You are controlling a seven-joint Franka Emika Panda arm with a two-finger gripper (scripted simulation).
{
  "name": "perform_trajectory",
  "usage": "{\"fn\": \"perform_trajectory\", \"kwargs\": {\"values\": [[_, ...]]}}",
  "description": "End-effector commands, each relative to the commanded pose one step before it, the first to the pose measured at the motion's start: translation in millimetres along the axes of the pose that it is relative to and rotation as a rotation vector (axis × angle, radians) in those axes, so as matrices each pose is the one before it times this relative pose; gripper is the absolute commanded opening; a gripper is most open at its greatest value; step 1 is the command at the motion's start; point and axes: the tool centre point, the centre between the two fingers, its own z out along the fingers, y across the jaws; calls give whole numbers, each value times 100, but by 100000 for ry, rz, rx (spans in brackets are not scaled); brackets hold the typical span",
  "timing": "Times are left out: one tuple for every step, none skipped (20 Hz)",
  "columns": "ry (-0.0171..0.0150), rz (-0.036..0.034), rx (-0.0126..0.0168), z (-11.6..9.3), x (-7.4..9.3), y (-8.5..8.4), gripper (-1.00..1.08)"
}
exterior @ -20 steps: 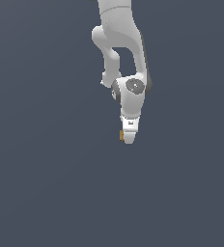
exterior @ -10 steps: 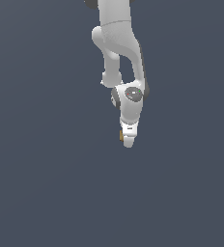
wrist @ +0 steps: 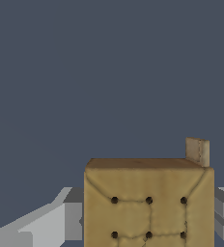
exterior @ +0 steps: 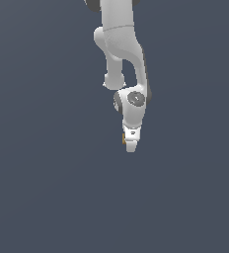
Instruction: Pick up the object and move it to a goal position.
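Observation:
The object (wrist: 147, 202) is a tan, blocky piece with dark dots on its face and a small tab at one corner. In the wrist view it fills the space between my two grey fingers (wrist: 73, 219), which press on its sides. In the exterior view only a sliver of the object (exterior: 123, 140) shows, at the side of my white gripper (exterior: 130, 146). The gripper points down and is shut on it, hanging at the end of the white arm (exterior: 119, 44) above the plain grey floor.
Plain dark grey ground (exterior: 47, 188) surrounds the arm on all sides. No other objects or goal marker show in either view.
The arm and gripper have shifted slightly downward in the exterior view.

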Motion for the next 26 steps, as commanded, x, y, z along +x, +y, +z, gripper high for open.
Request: {"fn": "perform_trajectory", "kwargs": {"values": [[-10, -18, 171, 107, -5, -64, -100], [0, 0, 0, 0, 0, 0, -100], [0, 0, 0, 0, 0, 0, -100], [0, 0, 0, 0, 0, 0, -100], [0, 0, 0, 0, 0, 0, -100], [0, -23, -200, -102, 12, 68, -100], [0, 0, 0, -23, -11, -2, -100], [0, 0, 0, -70, -34, -7, -100], [0, 0, 0, -116, -56, -12, -100], [0, 0, 0, -163, -79, -17, -100], [0, 0, 0, -209, -101, -22, -100], [-43, -23, 3, -250, -111, -29, -100], [0, 0, 0, -303, -146, -31, -100], [0, 0, 0, -350, -169, -36, -100], [-42, -23, 11, -387, -178, -43, -100], [0, 0, 0, -445, -214, -45, -100], [0, 0, 0, -493, -236, -50, -100], [-40, -24, 14, -529, -244, -57, -100], [0, 0, 0, -589, -281, -59, -100], [-38, -25, 18, -626, -288, -65, -100], [0, 0, 0, -688, -325, -68, -100], [0, 0, 0, -738, -347, -73, -100], [-38, -42, 39, -764, -344, -78, -100], [0, 0, 0, -835, -388, -81, -100], [0, 0, 0, -880, -406, -84, -100], [0, 0, 0, -924, -423, -87, -100]]}}
